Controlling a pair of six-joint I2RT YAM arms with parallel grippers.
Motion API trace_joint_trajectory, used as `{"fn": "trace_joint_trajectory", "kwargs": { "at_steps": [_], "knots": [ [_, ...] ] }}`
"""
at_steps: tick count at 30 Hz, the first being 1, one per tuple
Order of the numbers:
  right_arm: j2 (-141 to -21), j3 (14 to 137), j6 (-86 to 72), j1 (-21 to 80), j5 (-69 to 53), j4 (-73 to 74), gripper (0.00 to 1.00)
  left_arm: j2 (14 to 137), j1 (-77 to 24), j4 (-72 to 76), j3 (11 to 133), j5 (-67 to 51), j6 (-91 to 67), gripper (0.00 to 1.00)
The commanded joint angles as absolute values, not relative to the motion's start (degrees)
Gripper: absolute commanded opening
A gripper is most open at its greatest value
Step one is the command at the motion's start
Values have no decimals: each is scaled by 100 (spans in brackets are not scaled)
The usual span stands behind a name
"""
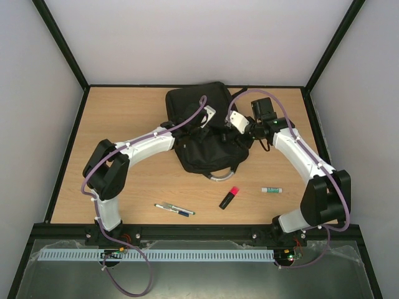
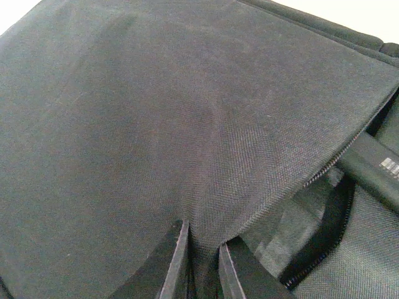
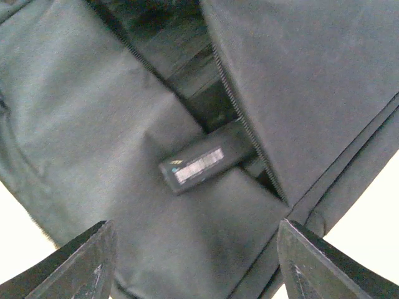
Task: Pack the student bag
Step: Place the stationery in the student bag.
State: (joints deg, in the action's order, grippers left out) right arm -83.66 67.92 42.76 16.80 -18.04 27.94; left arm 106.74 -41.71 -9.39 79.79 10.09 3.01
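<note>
Nothing legible — label (image 3: 199, 166) blurred.

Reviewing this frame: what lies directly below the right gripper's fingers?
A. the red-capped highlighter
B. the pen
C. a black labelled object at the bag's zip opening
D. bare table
C: in the right wrist view the right gripper stands open above a black labelled object lying at the zip opening of the student bag. The highlighter and pen lie apart on the table.
</note>
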Motion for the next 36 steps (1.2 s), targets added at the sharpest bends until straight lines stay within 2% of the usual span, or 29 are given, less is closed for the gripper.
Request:
{"fn": "trace_joint_trajectory", "kwargs": {
  "at_steps": [1,8,17,22,28,36],
  "knots": [
    [-8598,6806,4739,1741,-1554,2264,72,10413,-4210,-787,8054,461,213,11],
    [-8958,6611,4811,1840,-1346,1830,74,10397,-4210,-814,8072,408,204,11],
    [-9623,6913,4155,1837,-543,977,61,10372,-4210,-834,8086,383,205,12],
    [-9949,7209,3723,1829,-246,629,58,10366,-4210,-835,8085,385,208,12],
    [-9755,7185,4584,1807,-1432,1596,59,10363,-4210,-835,8077,410,234,12],
    [-8879,6474,5152,1802,-1732,1872,71,10337,-4188,-836,8088,381,224,12]
  ]
}}
